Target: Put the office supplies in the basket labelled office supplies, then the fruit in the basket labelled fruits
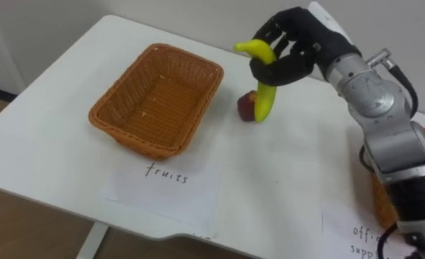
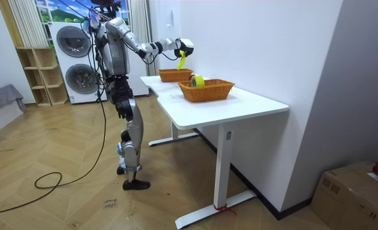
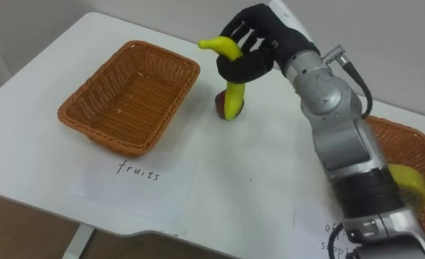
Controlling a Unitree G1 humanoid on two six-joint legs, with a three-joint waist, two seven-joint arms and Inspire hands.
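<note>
The right hand [image 1: 290,52] hangs above the table [image 1: 291,187], close to its far edge, with its fingers and thumb curled round a banana [image 1: 265,99]. The grip sits on the upper half of the fruit. The stalk end pokes out to the left above the fingers, and the longer part hangs down below the hand towards the tabletop. Its tip does not touch the table. Just behind the banana's lower end a small red fruit [image 1: 246,106] lies on the table, partly hidden by it.

To the left of the hand, and apart from the banana, stands a wicker fruit basket [image 1: 152,141] with nothing in it. A handwritten paper sheet [image 1: 165,188] lies flat between this basket and the table's near edge.

The right eye view takes in more of the table's right end. There a second wicker basket [image 3: 393,127] stands behind the forearm, and a yellow roll [image 3: 411,181] lies in it. Another handwritten sheet [image 3: 327,234] lies near the front edge below that basket.

The room view shows the robot standing upright at the long side of the table, on the room view's left. Its right arm reaches out over the tabletop, and the banana dangles beside the farther basket. The nearer basket holds the yellow roll. Two stacked washing machines [image 2: 73,61] stand behind the robot, and a cardboard box [image 2: 352,185] sits on the floor at the room view's right.
</note>
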